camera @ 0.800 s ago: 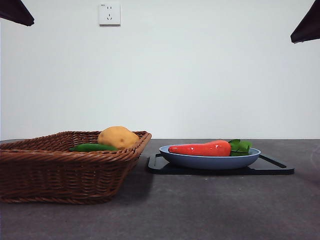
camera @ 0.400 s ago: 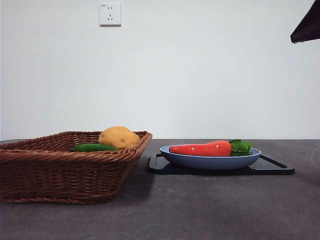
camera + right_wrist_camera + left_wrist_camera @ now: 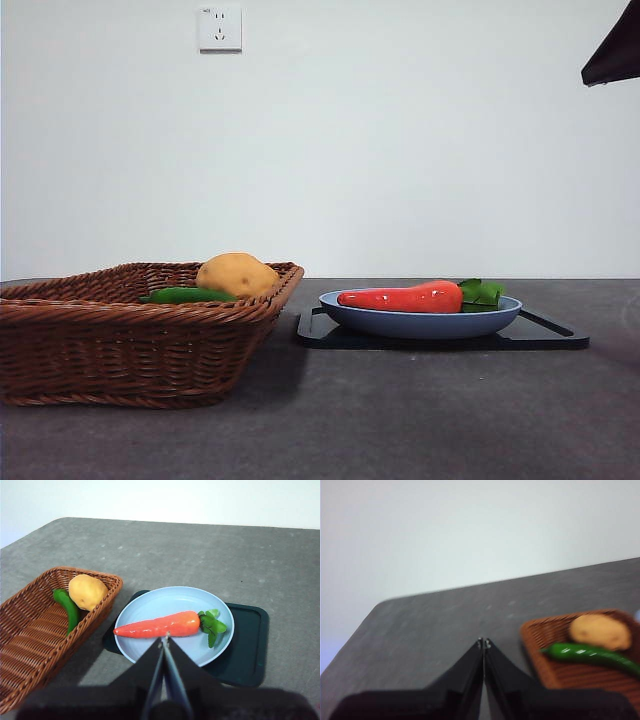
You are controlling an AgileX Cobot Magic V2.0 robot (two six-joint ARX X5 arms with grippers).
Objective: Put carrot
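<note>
The orange-red carrot (image 3: 402, 297) with green leaves lies on its side in a blue plate (image 3: 420, 322) on a black tray (image 3: 550, 335), right of centre. It also shows in the right wrist view (image 3: 157, 625), on the plate (image 3: 150, 607). My right gripper (image 3: 164, 639) is shut and empty, high above the plate; in the front view it is a dark tip at the top right corner (image 3: 615, 50). My left gripper (image 3: 484, 642) is shut and empty, high above the table beside the basket (image 3: 560, 672).
A brown wicker basket (image 3: 120, 340) stands at the left, holding a yellow-tan potato (image 3: 236, 274) and a slim green vegetable (image 3: 185, 295). A wall socket (image 3: 220, 28) sits on the white wall behind.
The dark tip of an arm at the top left corner of the front view has gone out of view. The carrot, plate and basket have not moved.
</note>
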